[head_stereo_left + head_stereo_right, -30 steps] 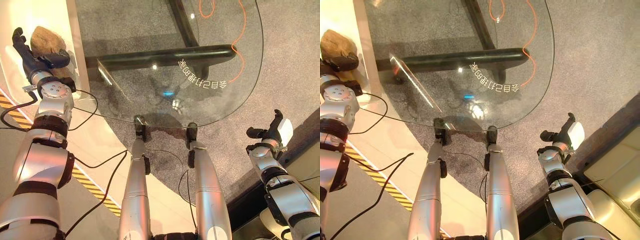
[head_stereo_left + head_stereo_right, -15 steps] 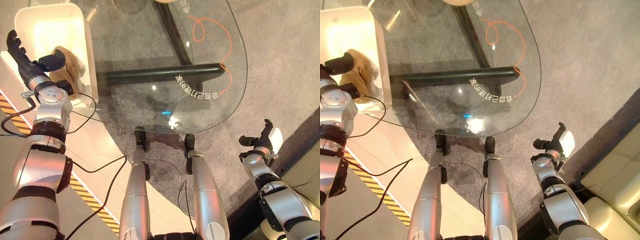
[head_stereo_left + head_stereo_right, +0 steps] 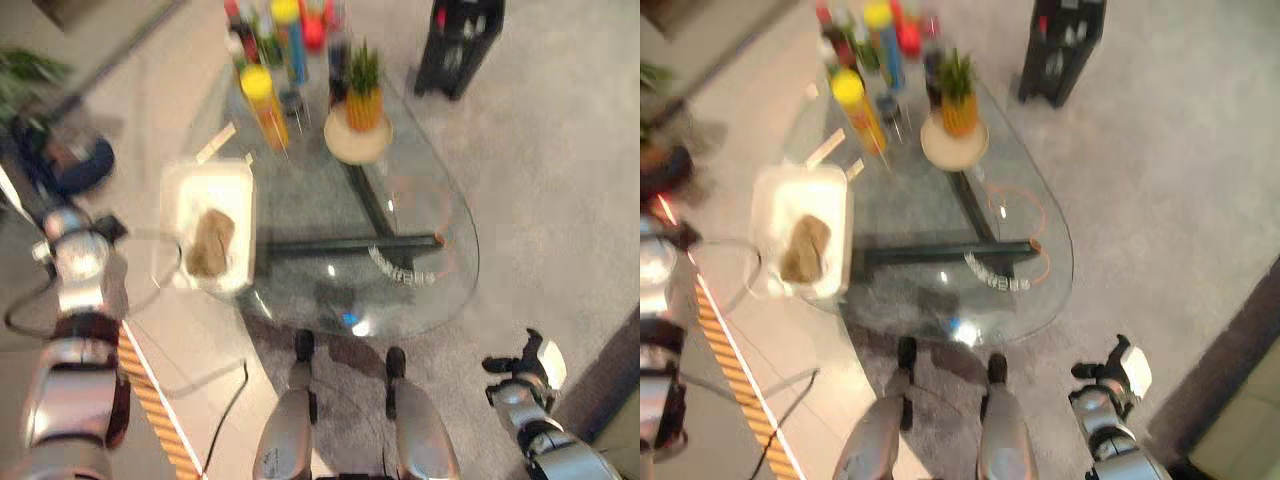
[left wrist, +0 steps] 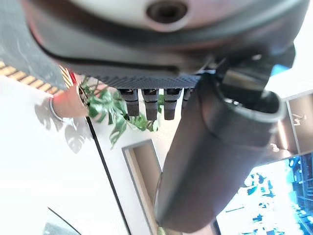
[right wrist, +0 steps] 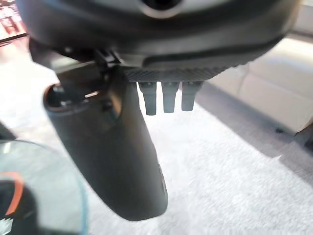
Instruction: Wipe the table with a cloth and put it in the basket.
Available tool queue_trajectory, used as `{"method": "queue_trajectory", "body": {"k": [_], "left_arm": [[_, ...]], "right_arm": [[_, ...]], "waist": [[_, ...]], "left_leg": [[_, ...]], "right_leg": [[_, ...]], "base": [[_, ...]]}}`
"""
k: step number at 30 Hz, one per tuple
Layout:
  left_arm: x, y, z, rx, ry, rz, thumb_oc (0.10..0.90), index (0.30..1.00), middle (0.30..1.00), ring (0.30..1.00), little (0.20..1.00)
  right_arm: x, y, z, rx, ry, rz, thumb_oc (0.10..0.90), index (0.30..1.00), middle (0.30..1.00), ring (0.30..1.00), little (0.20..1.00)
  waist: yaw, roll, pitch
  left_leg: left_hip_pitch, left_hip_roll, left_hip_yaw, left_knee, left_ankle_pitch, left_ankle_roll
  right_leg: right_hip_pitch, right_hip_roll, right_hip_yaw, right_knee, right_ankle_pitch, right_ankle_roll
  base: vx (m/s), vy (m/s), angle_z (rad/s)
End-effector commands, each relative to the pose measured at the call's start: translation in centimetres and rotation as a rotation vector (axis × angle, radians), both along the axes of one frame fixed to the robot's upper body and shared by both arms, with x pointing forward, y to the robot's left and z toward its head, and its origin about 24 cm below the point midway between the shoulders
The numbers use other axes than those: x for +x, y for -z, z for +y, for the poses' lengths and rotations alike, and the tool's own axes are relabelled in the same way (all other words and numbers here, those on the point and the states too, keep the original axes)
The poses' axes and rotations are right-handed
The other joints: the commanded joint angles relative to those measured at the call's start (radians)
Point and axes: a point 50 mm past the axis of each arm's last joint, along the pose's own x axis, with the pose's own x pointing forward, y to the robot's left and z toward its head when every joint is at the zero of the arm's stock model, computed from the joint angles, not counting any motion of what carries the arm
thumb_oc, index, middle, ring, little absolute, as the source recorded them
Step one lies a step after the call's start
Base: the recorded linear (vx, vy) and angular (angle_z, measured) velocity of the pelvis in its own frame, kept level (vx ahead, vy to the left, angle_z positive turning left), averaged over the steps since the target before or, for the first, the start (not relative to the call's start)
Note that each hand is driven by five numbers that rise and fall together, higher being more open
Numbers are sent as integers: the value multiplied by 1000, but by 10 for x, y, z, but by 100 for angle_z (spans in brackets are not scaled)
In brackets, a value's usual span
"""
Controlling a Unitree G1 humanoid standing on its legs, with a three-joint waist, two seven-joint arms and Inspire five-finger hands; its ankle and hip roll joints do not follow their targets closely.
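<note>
The brown cloth (image 3: 208, 243) already lies inside the white basket (image 3: 238, 185) at the glass table's (image 3: 420, 290) left edge, so little remains to go wrong. Both hands hold nothing, fingers relaxed and straight: the left hand (image 4: 215, 161) raised clear, the right hand (image 3: 524, 366) low beside the table. One risk, as a judgement, is a careless arm swing knocking the bottles (image 3: 262, 100) or the pineapple at the far end.

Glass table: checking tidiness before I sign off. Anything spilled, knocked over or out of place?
Nothing stands out. The cloth lies crumpled inside the white basket on the glass table; the bottles and pineapple stand upright.
</note>
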Motion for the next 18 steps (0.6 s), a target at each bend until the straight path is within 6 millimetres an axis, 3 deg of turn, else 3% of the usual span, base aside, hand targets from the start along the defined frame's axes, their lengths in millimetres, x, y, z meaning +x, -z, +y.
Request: {"method": "queue_trajectory", "body": {"k": [1, 2, 3, 4, 7, 10, 14, 18], "left_arm": [[-20, 16, 14, 68, 7, 40, 800, 900, 900, 900, 900], [-28, 37, 11, 74, 30, 120, 800, 900, 900, 900, 900], [-28, 37, 11, 74, 29, 122, 800, 900, 900, 900, 900], [-43, 71, 7, 47, 57, 261, 800, 900, 900, 900, 900], [-64, 116, 0, 2, 108, 464, 800, 900, 900, 900, 900], [-102, 168, -12, -73, 135, 710, 800, 900, 900, 900, 900], [-143, 204, -19, -152, 124, 916, 800, 900, 900, 900, 900], [-175, 236, -43, -170, 248, 1161, 800, 900, 900, 900, 900]], "right_arm": [[-40, 19, -7, 7, -19, 158, 800, 900, 900, 900, 900], [-51, 25, -6, 21, -23, 200, 800, 900, 900, 900, 900], [-51, 25, -6, 21, -24, 201, 800, 900, 900, 900, 900], [-68, 34, -4, 50, -38, 273, 800, 900, 900, 900, 900], [-87, 43, -2, 95, -59, 364, 800, 900, 900, 900, 900], [-103, 52, 5, 184, -65, 459, 800, 900, 900, 900, 900], [-107, 56, 8, 218, -108, 533, 800, 900, 900, 900, 900], [-100, 56, 12, 221, -139, 547, 800, 900, 900, 900, 900]], "waist": [[19, -68, -139], [20, -70, -157], [20, -69, -157], [21, -72, -185], [23, -76, -222], [35, -84, -254], [40, -88, -268], [42, -92, -279]], "left_leg": [[104, -110, 24, -9, -161, 28], [119, -108, 24, -11, -165, 28], [119, -108, 24, -11, -165, 28], [138, -103, 29, -11, -171, 26], [159, -95, 36, -11, -180, 23], [190, -85, 42, -11, -190, 23], [224, -77, 45, -11, -200, 24], [255, -74, 40, -11, -202, 26]], "right_leg": [[55, 8, 24, -173, 100, 12], [76, 5, 21, -186, 104, 14], [78, 5, 20, -188, 105, 14], [106, 2, 13, -205, 108, 18], [139, 1, 2, -226, 110, 20], [174, 0, -20, -231, 102, 19], [207, 7, -30, -215, 77, 7], [239, 19, -32, -194, 54, -6]], "base": [[143, -10, 18], [99, -2, 16], [136, 4, 16], [122, 7, 15], [116, -10, 8], [83, -32, -1], [11, -4, 1], [22, 3, 4]]}}
